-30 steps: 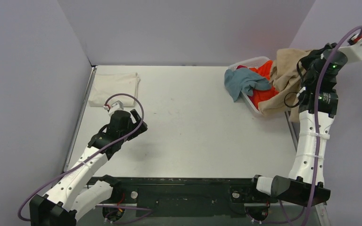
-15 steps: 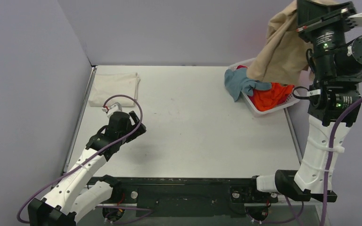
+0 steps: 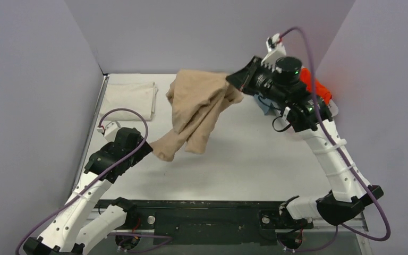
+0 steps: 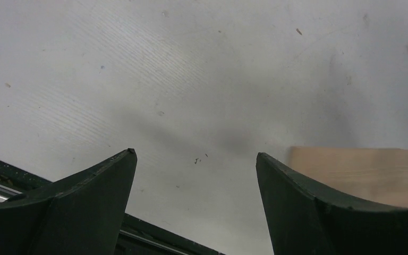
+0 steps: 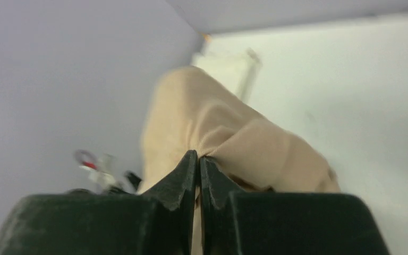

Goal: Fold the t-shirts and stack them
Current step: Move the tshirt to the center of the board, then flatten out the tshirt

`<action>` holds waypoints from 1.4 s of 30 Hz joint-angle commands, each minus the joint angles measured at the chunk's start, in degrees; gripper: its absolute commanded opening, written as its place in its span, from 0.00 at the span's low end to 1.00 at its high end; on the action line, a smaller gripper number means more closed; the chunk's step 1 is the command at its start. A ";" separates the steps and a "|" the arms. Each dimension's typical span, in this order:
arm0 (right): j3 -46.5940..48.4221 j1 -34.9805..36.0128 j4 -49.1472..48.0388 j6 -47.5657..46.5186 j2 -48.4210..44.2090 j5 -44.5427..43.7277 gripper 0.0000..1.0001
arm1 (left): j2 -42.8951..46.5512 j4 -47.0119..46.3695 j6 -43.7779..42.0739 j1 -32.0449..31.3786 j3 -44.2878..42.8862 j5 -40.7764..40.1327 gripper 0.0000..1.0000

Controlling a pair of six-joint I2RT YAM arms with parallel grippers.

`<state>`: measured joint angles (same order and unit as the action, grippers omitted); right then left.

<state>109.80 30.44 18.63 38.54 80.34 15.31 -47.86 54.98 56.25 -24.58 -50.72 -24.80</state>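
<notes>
The tan t-shirt (image 3: 199,109) hangs in the air just right of the folded cream t-shirt (image 3: 130,100) — you see your right gripper (image 5: 197,158) pinching its top, your left gripper (image 4: 194,155) spread wide near its low end.

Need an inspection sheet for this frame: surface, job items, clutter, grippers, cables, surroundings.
Surface: white table, faint specks and scuffs, otherwise bare at the middle and near edge.
Job's things: tan t-shirt hangs bunched from the right gripper over the table's middle. Cream t-shirt lies folded at the far left corner. Orange t-shirt and grey-blue t-shirt are partly hidden behind the right arm.
Clutter: nothing seen.
Grippers: left gripper open, empty, low over the table, tan cloth beside one finger. Right gripper shut on the tan t-shirt.
Cables: purple cables loop along both arms, clear of the cloth.
Surroundings: plain lavender walls on three sides.
</notes>
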 commanded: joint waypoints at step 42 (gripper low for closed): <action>-35.93 16.09 -2.60 -12.24 13.53 -23.81 0.90 | -10.31 -36.03 5.68 -8.72 25.75 23.78 0.55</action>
<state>65.23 48.99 16.29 33.67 83.57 -12.27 -55.88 27.70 60.75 -32.97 -24.18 -0.64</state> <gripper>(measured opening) 0.895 0.694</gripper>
